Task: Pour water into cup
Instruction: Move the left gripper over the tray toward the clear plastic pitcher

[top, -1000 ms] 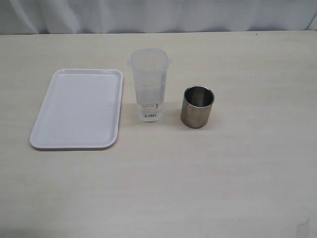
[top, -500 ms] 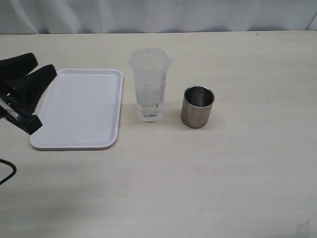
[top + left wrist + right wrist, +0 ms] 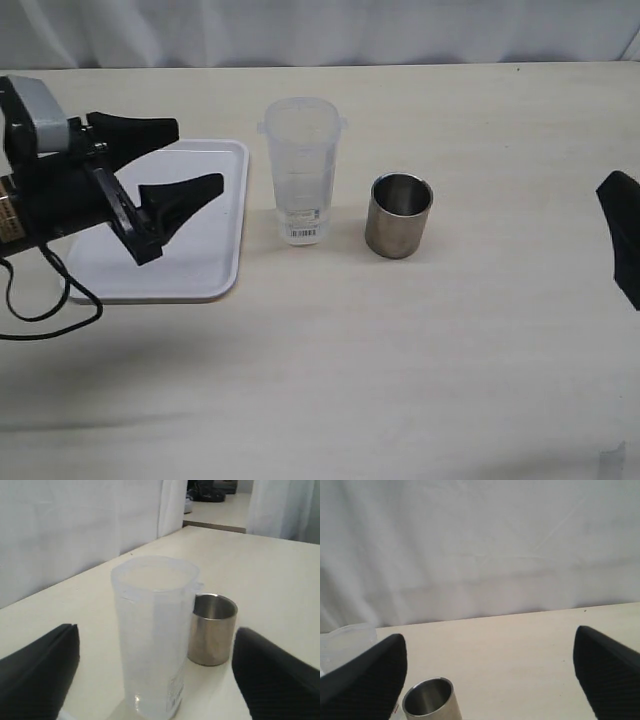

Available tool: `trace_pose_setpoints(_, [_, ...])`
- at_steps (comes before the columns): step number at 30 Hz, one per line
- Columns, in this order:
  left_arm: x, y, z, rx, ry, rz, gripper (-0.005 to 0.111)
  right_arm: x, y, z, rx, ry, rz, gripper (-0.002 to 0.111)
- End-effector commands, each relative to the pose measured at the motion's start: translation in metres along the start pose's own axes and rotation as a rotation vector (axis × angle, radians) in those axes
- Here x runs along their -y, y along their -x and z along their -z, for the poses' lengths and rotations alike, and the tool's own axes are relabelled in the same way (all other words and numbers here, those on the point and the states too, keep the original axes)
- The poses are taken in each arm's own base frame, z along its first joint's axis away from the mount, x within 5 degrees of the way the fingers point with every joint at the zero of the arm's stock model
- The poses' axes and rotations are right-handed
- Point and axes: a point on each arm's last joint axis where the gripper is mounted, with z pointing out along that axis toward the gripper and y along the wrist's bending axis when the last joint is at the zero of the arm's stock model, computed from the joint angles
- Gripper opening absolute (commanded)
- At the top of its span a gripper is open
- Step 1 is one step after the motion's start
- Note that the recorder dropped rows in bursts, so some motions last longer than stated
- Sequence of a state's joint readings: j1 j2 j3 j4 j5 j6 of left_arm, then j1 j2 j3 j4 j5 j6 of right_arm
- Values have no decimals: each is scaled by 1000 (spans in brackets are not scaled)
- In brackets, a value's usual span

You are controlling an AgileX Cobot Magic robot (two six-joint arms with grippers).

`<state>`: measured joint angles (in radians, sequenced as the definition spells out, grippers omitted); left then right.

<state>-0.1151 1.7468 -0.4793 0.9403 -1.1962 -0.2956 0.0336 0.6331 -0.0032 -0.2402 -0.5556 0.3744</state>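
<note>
Steel cup and labelled plastic container stood side by side on a pale table as two open grippers flanked them.

The clear container (image 3: 300, 170) carried a small barcode label (image 3: 303, 232) near its base, its print too small to read; whether it held water could not be told. The cup (image 3: 400, 215) stood upright just to the container's right in the exterior view, apart from it, with no marking visible. The left gripper (image 3: 198, 155) hung over a white tray (image 3: 195, 265) left of the container, its black jaws spread wide and holding nothing. Only an edge of the right gripper (image 3: 487, 670) showed at the far right of the exterior view, well apart from the cup; its wrist camera showed the jaws wide apart and empty. Nothing stood between either gripper and the two vessels. A white curtain (image 3: 300, 30) closed off the table (image 3: 400, 380) behind.
</note>
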Motion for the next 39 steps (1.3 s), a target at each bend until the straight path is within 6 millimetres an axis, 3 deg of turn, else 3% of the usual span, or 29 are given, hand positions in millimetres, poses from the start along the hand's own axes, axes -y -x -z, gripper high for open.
trace_pose_setpoints(1, [4,-7,-24,-5,-75,-65,78,-2,-1,-2,-1,24,4,84])
trace_pose_setpoints(5, [-1,-12,-43,-26,-92,-76,78,-3,-1,-2,1,33,10,84])
trace_pose_setpoints(20, [-18,-39,-82,-70,-130,-81,78,-3,-1,-2,1,33,2,84])
trace_pose_setpoints(36, [-26,-49,-94,-67,-147,-84,78,-3,-1,-2,0,36,1,84])
trace_pose_setpoints(39, [-27,-49,-94,-65,-138,-82,87,-3,-1,-2,0,36,1,84])
